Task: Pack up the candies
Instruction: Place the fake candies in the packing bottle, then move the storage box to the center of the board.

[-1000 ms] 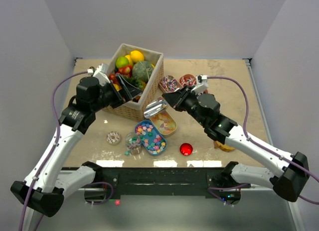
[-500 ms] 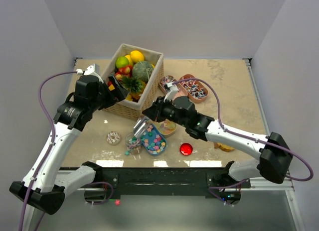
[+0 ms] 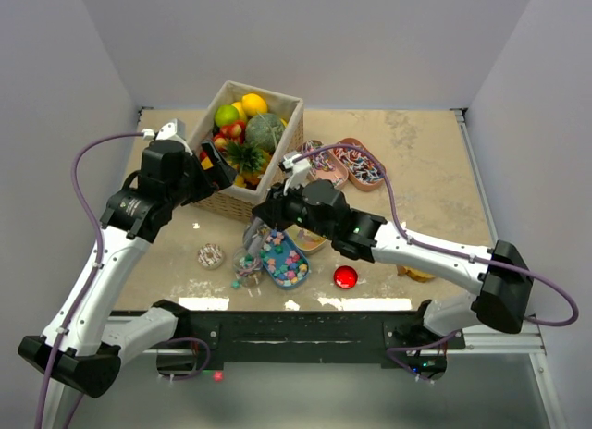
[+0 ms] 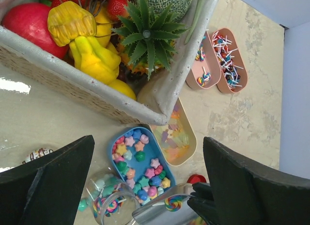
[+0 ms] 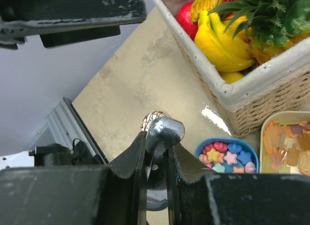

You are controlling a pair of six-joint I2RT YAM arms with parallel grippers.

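Note:
My right gripper (image 3: 269, 220) (image 5: 157, 147) is shut on the handle of a metal scoop (image 3: 255, 234) (image 4: 160, 210) (image 5: 165, 130). The scoop tilts down over a clear glass jar (image 3: 246, 263) (image 4: 104, 205) and carries a swirl lollipop (image 4: 173, 203). Lollipops and pastel pieces lie in the jar. Star-shaped pastel candies fill a blue tray (image 3: 282, 258) (image 4: 140, 167) (image 5: 227, 154). Orange-yellow gummies lie in a cream tray (image 3: 312, 237) (image 4: 177, 137) (image 5: 286, 142). My left gripper (image 3: 215, 170) (image 4: 149, 138) hangs open beside the basket, holding nothing.
A wicker basket (image 3: 242, 201) (image 4: 72, 84) (image 5: 252, 84) of toy fruit stands at the back left. Two pink trays (image 3: 356, 164) (image 4: 227, 60) of lollipops sit behind my right arm. A sprinkled doughnut (image 3: 211, 255) (image 5: 151, 119) lies left of the jar, a red piece (image 3: 345, 277) near the front.
My right arm has swung left and down with the scoop, from over the cream tray to over the jar. The left gripper drew back slightly from the basket.

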